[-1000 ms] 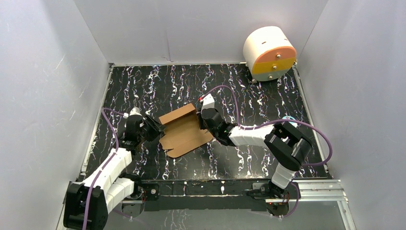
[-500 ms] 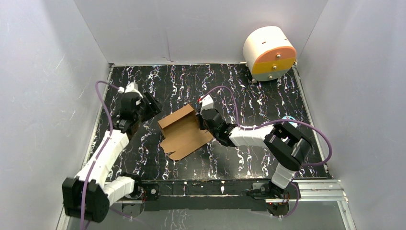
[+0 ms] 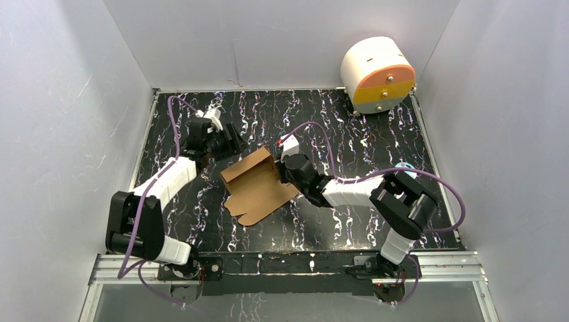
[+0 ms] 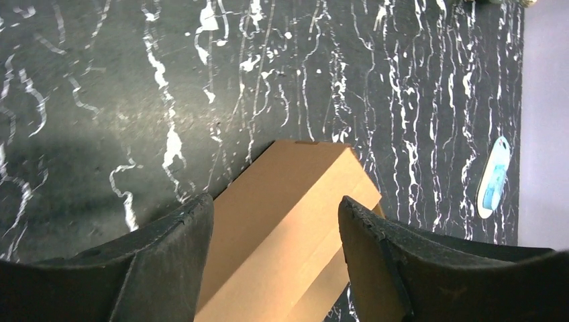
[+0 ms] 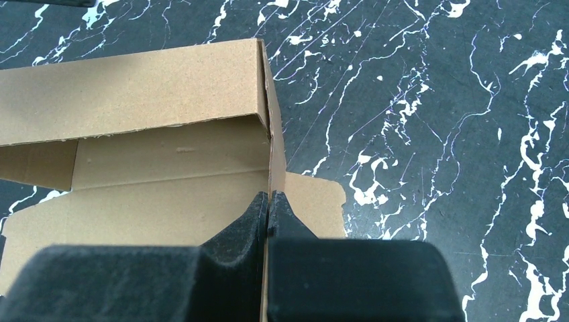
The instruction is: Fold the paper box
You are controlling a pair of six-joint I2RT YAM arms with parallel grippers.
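The paper box (image 3: 258,188) lies near the middle of the desk (image 3: 349,127), a little toward its left edge. It is a plain brown corrugated sheet, partly formed: the base is flat and one long panel is raised along its far side. The right gripper (image 5: 268,208) is clenched on the thin upright side wall at the box's right end, with the cardboard edge running straight in between its closed pads. The left gripper (image 4: 275,204) is released, its jaws standing wide over the left end of the raised panel and apparently not touching it.

The pinch on that narrow wall looks like the main risk. If the left gripper presses the panel down or inward, the sheet may pivot around the right gripper's hold or skid on the smooth desk. The wall could also slip free or buckle away from its crease. Left unsupported, the raised panel may spring back open.

No brand, label or writing can be read on the cardboard. The same goes for the white cylinder (image 3: 376,70) at the far right corner and the small light-blue object (image 4: 493,176) near the right edge.
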